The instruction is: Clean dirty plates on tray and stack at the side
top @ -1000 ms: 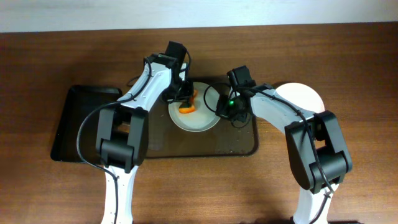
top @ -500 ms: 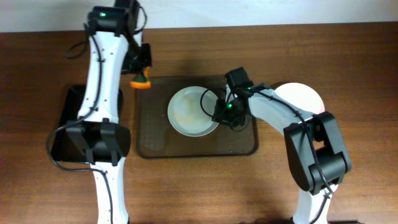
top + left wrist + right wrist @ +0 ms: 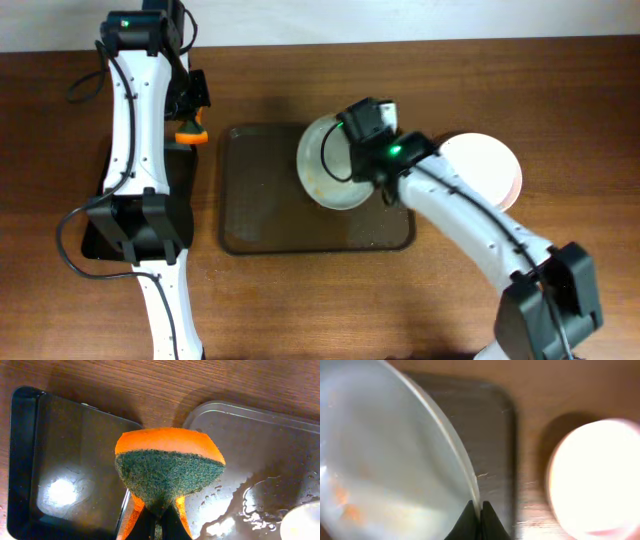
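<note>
My right gripper (image 3: 372, 152) is shut on the rim of a white plate (image 3: 328, 162) and holds it tilted above the right part of the brown tray (image 3: 270, 200). The right wrist view shows the plate (image 3: 385, 460) with faint orange streaks at its lower left and the tray (image 3: 490, 425) under it. My left gripper (image 3: 192, 122) is shut on an orange sponge with a green scrub face (image 3: 167, 467), held above the gap between the black tray (image 3: 70, 470) and the brown tray (image 3: 260, 460). Another white plate (image 3: 485, 170) lies on the table at the right.
The glossy black tray (image 3: 105, 215) lies left of the brown tray, partly under the left arm. Water patches show on the brown tray (image 3: 250, 510). Bare wooden table surrounds both trays.
My right gripper has lifted the plate off the tray and carried it right and back. My left gripper with the sponge has moved further left, from the tray's corner toward the black tray.
</note>
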You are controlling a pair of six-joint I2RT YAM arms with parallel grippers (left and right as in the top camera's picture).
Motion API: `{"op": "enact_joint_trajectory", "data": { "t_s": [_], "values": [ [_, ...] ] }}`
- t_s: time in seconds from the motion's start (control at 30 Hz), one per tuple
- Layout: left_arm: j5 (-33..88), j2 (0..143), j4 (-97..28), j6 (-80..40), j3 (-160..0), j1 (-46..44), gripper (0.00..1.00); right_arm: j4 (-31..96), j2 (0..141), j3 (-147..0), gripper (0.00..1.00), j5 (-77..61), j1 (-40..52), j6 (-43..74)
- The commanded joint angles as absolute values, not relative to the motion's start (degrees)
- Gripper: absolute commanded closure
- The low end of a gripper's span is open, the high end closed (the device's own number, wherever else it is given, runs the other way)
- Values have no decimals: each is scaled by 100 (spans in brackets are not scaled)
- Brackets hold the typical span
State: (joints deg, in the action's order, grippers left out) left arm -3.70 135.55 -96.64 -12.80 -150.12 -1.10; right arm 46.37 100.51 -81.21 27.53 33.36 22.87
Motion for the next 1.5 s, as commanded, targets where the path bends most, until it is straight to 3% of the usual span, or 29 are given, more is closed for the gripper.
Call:
{"op": "enact_joint_trajectory", "data": {
  "t_s": [0.0, 0.1, 0.17, 0.27, 0.33, 0.4, 0.57, 0.6, 0.73, 0.9, 0.93, 0.97, 1.0, 1.2, 1.47],
  "values": [
    [-434, 13533, -9655, -1168, -15102, -95, 100, 4611, 10001, -8176, 96, 5743, 4248, 2252],
    [-434, 13533, -9655, -1170, -15102, -95, 100, 4615, 10001, -8176, 96, 7223, 4941, 2250],
    [-432, 13533, -9671, -1214, -15102, -95, 100, 4622, 10001, -8176, 96, 7253, 5072, 2250],
    [-434, 13533, -9673, -1212, -15102, -95, 100, 4744, 9998, -8178, 96, 5852, 4871, 2250],
    [-434, 13533, -9673, -1212, -15102, -95, 100, 4801, 9972, -8178, 96, 4110, 4506, 2355],
    [-434, 13533, -9671, -1249, -15102, -95, 100, 4821, 9771, -8178, 96, 2071, 3680, 2593],
    [-432, 13533, -9673, -1253, -15102, -95, 100, 5212, 9594, -8173, 96, 451, 1564, 2493],
    [-434, 13533, -9673, -1253, -15102, -95, 100, 5277, 9601, -8138, 96, 58, 655, 2399],
    [-434, 13533, -9673, -1251, -15100, -95, 100, 5308, 9839, -7813, 96, 110, -1131, 2268],
    [-436, 13533, -9673, -1251, -15100, -95, 100, 5041, 10261, -7520, 95, 62, -1496, 2078],
    [-436, 13533, -9673, -1251, -15100, -89, 100, 5078, 10261, -7520, 64, -1, -1485, 2080],
    [-438, 13533, -9673, -1249, -15100, -73, 100, 5103, 10259, -7529, 44, -211, -1487, 2078],
    [-436, 13531, -9673, -1251, -15102, -30, 100, 5192, 10259, -7579, 38, -478, -1492, 2073],
    [-392, 13485, -9675, -1247, -15100, 408, 100, 6536, 10237, -9327, 29, -757, -923, 1372],
    [-770, 13478, -9452, -1498, -13192, 1461, 100, 6267, 10250, -9553, 18, -685, 722, 1372]
  ]
}}
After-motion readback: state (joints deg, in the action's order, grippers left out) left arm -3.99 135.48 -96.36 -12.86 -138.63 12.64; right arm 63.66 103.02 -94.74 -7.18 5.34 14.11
